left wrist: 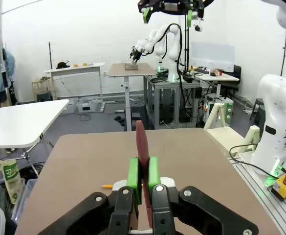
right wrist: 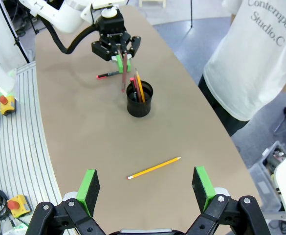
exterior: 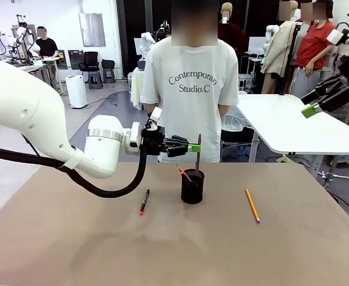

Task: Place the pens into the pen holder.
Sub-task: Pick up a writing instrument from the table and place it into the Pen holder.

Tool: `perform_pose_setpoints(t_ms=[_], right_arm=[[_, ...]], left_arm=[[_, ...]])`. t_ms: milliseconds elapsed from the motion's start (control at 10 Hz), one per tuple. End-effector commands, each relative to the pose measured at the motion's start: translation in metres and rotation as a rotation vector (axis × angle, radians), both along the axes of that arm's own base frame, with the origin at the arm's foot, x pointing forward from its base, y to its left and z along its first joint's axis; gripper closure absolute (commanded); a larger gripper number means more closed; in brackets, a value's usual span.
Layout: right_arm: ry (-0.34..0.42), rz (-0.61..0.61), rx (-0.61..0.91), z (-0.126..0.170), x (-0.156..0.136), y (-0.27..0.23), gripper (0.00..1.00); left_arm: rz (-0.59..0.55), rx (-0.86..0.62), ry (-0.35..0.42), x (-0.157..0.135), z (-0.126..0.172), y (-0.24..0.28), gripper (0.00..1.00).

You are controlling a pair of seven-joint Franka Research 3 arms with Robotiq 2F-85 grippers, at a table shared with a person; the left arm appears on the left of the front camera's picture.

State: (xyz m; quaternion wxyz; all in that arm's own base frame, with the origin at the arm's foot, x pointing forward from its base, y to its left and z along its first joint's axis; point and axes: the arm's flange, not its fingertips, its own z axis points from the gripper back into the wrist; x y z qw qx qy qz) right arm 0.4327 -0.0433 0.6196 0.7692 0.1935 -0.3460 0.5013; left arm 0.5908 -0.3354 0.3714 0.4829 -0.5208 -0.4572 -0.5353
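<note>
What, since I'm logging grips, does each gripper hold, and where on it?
Left gripper pinches the thin dark red pen near its upper end; right gripper is open, holding nothing.

The left arm (exterior: pixel 37 119) is reaching in from the left toward the middle with its wrist held level. The left gripper (exterior: pixel 193 147) is pointing right, its jaws clamping a dark red pen (exterior: pixel 198 150) upright. The right gripper (right wrist: pixel 146 185) is hanging high at the far right with its jaws spread wide, gripping nothing.

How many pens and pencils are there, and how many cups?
Yellow pencils: 2
Dark red pen: 1
Black pen with red end: 1
Black mesh cup: 1
Total: 5, maybe one more red stick in the cup.
</note>
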Motion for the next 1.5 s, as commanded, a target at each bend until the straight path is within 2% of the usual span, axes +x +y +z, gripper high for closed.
perform_pose_setpoints(t_ms=[0,500,600,1000,1100,1400], right_arm=[[-0.004,0.003,0.001,0.002,0.000,0.000,0.00],[-0.004,0.003,0.001,0.002,0.000,0.000,0.00],[-0.004,0.003,0.001,0.002,0.000,0.000,0.00],[-0.004,0.003,0.001,0.002,0.000,0.000,0.00],[-0.004,0.003,0.001,0.002,0.000,0.000,0.00],[-0.004,0.003,0.001,0.002,0.000,0.000,0.00]], left_arm=[[-0.003,0.003,-0.014,0.012,0.002,0.001,1.00],[0.024,0.030,-0.008,0.038,-0.025,0.005,1.00],[0.008,0.025,-0.007,0.040,-0.029,0.006,0.94],[-0.025,0.013,0.001,0.038,-0.031,0.009,0.15],[-0.049,0.023,0.011,0.035,-0.028,0.012,0.00],[-0.044,0.046,-0.005,0.025,-0.013,0.024,0.00]])
